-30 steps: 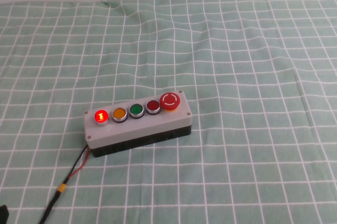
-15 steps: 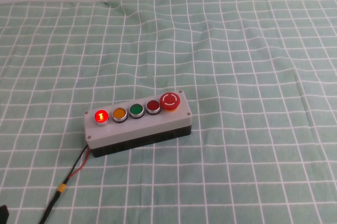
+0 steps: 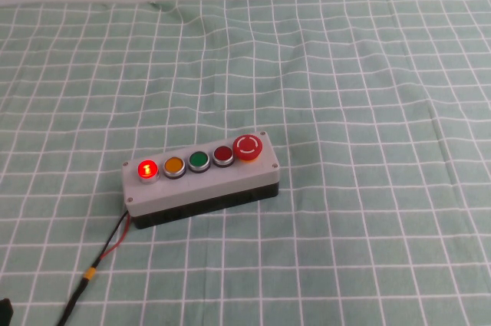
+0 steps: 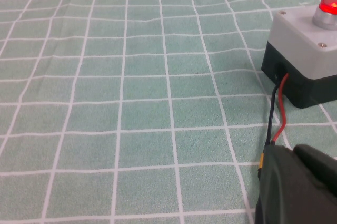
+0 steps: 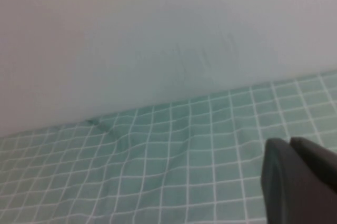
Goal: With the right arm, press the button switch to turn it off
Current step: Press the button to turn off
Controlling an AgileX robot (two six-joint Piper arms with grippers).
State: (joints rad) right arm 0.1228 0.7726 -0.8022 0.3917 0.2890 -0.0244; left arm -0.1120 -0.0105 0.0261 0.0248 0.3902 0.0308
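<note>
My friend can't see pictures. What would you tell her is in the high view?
A grey button box sits on a green checked tablecloth, holding five buttons in a row. The button switch at its left end glows red; then come orange, green, dark red, and a big red knob. Only the tip of the left gripper shows at the bottom left corner; the right gripper does not show in this view.

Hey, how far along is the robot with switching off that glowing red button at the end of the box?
Nothing looks done: the button switch glows red at the left end of the grey button box. Nothing is in hand either. The right gripper faces the wall and far cloth, away from the box, and does not appear in the high view. The left gripper sits near the box's cable. The reach and press remain.
</note>
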